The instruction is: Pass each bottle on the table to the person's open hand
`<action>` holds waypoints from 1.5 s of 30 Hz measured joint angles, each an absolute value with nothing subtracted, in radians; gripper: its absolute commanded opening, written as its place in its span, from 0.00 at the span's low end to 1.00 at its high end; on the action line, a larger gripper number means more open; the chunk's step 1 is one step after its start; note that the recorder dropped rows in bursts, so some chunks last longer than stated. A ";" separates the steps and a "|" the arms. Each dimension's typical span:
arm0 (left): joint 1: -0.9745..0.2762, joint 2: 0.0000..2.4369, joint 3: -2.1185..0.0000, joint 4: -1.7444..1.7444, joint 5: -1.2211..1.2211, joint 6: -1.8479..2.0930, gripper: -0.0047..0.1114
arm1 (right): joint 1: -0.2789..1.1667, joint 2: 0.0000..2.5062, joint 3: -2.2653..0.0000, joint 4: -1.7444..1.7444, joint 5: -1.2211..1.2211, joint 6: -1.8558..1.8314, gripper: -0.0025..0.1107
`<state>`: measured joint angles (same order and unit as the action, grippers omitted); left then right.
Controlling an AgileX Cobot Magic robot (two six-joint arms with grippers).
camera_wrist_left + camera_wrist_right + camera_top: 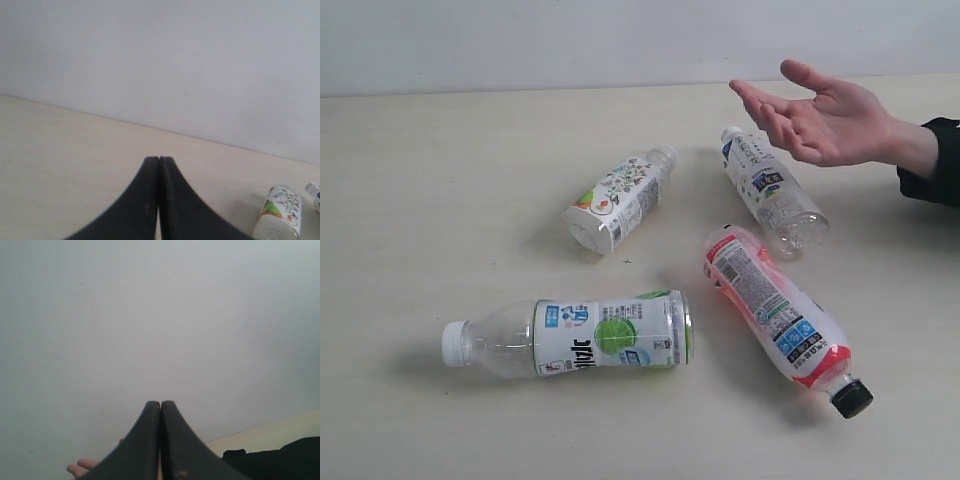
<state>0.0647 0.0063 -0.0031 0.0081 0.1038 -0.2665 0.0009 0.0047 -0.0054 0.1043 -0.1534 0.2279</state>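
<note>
your left gripper [159,165] and right gripper [160,407] are both pinched shut, empty. the person's open hand [825,120] is held palm up, seemingly to receive. all four lie flat on the table [440,200]: white-and-blue bottle [770,190] nearest it, red-and-white bottle [775,310] next, colourful bottle [620,200] beyond, white-and-green bottle [600,335] farthest.

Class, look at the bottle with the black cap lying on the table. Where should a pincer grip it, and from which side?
Probably the labelled middle of the black-capped bottle, coming from above with jaws across its width. It lies flat and diagonal, with bare table along both long sides; the neck tapers.
</note>
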 measured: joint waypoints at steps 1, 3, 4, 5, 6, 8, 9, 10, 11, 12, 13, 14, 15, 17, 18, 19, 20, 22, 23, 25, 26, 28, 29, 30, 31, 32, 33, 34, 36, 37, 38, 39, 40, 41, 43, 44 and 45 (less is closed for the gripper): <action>0.065 0.006 -0.003 0.008 0.104 -0.266 0.06 | 0.001 0.005 -0.005 0.107 -0.156 0.232 0.02; 0.065 0.006 -0.003 0.008 0.104 -0.266 0.06 | 0.001 0.005 -0.005 0.107 -0.156 0.234 0.02; 0.065 0.006 -0.003 0.008 0.104 -0.266 0.06 | 0.001 0.005 -0.005 0.107 -0.156 0.234 0.02; 0.065 0.006 -0.003 0.008 0.104 -0.266 0.06 | 0.001 0.005 -0.005 0.107 -0.156 0.236 0.02; 0.065 0.006 -0.003 0.008 0.104 -0.266 0.06 | 0.001 0.005 -0.005 0.109 -0.156 0.236 0.02; 0.065 0.006 -0.003 0.008 0.104 -0.266 0.06 | 0.001 0.005 -0.005 0.118 -0.161 0.261 0.02; 0.065 0.006 -0.003 0.008 0.104 -0.266 0.06 | 0.001 0.005 -0.005 0.122 -0.169 0.278 0.02; 0.065 0.006 -0.003 0.008 0.104 -0.266 0.06 | 0.001 0.005 -0.005 0.132 -0.203 0.324 0.02; 0.065 0.006 -0.003 0.008 0.104 -0.266 0.06 | 0.001 0.005 -0.005 0.135 -0.226 0.348 0.02; 0.065 0.006 -0.003 0.008 0.104 -0.266 0.06 | 0.001 0.005 -0.005 0.137 -0.303 0.388 0.02; 0.065 0.006 -0.003 0.008 0.104 -0.266 0.06 | 0.001 0.005 -0.005 0.138 -0.335 0.398 0.02; 0.065 0.006 -0.003 0.008 0.104 -0.266 0.06 | 0.001 0.016 -0.038 0.140 -0.345 0.412 0.02; 0.065 0.006 -0.003 0.008 0.104 -0.266 0.06 | 0.001 0.047 -0.083 0.132 -0.345 0.417 0.02; 0.065 0.006 -0.003 0.008 0.104 -0.266 0.06 | 0.000 0.156 -0.211 0.090 -0.324 0.449 0.02; 0.065 0.006 -0.003 0.008 0.104 -0.266 0.06 | 0.000 0.228 -0.281 0.045 -0.294 0.468 0.02; 0.065 0.006 -0.003 0.008 0.104 -0.266 0.06 | 0.000 0.317 -0.360 -0.023 -0.230 0.486 0.02; 0.065 0.006 -0.003 0.008 0.104 -0.266 0.06 | 0.003 0.398 -0.445 -0.102 -0.149 0.507 0.02; 0.065 0.006 -0.003 0.008 0.104 -0.266 0.06 | 0.041 0.554 -0.619 -0.238 0.068 0.502 0.02; 0.065 0.006 -0.003 0.008 0.104 -0.266 0.06 | 0.073 0.629 -0.701 -0.250 0.187 0.449 0.02; 0.065 0.006 -0.003 0.008 0.104 -0.266 0.06 | 0.122 0.724 -0.810 -0.223 0.331 0.316 0.02; 0.065 0.006 -0.003 0.008 0.104 -0.266 0.06 | 0.150 0.778 -0.860 -0.184 0.406 0.231 0.02; 0.065 0.006 -0.003 0.008 0.104 -0.266 0.06 | 0.206 0.892 -0.943 -0.085 0.559 0.067 0.03; 0.065 0.006 -0.003 0.008 0.104 -0.266 0.06 | 0.231 0.954 -0.986 -0.029 0.640 -0.013 0.05; 0.065 0.006 -0.003 0.008 0.104 -0.266 0.06 | 0.251 1.005 -1.019 0.019 0.703 -0.063 0.07; 0.065 0.006 -0.003 0.008 0.104 -0.266 0.06 | 0.274 1.072 -1.057 0.054 0.778 -0.106 0.10; 0.065 0.006 -0.003 0.008 0.104 -0.266 0.06 | 0.297 1.138 -1.088 0.076 0.849 -0.132 0.13; 0.065 0.006 -0.003 0.008 0.104 -0.266 0.06 | 0.315 1.190 -1.113 0.089 0.900 -0.150 0.18; 0.065 0.006 -0.003 0.008 0.104 -0.266 0.06 | 0.337 1.250 -1.133 0.098 0.956 -0.162 0.23; 0.065 0.006 -0.003 0.008 0.104 -0.266 0.06 | 0.378 1.356 -1.151 0.107 1.040 -0.173 0.33; 0.065 0.006 -0.003 0.008 0.104 -0.266 0.06 | 0.397 1.402 -1.155 0.109 1.070 -0.176 0.39; 0.065 0.006 -0.003 0.008 0.104 -0.266 0.06 | 0.413 1.447 -1.158 0.111 1.095 -0.176 0.45; 0.065 0.006 -0.003 0.008 0.104 -0.266 0.06 | 0.428 1.489 -1.159 0.111 1.111 -0.176 0.50; 0.065 0.006 -0.003 0.008 0.104 -0.266 0.06 | 0.438 1.521 -1.159 0.111 1.123 -0.176 0.55; 0.065 0.006 -0.003 0.008 0.104 -0.266 0.06 | 0.449 1.557 -1.159 0.113 1.133 -0.176 0.59; 0.065 0.006 -0.003 0.008 0.104 -0.266 0.06 | 0.461 1.612 -1.159 0.113 1.138 -0.174 0.65; 0.065 0.006 -0.003 0.008 0.104 -0.266 0.06 | 0.463 1.638 -1.159 0.117 1.140 -0.174 0.67; 0.065 0.006 -0.003 0.008 0.104 -0.266 0.06 | 0.464 1.659 -1.159 0.117 1.138 -0.172 0.68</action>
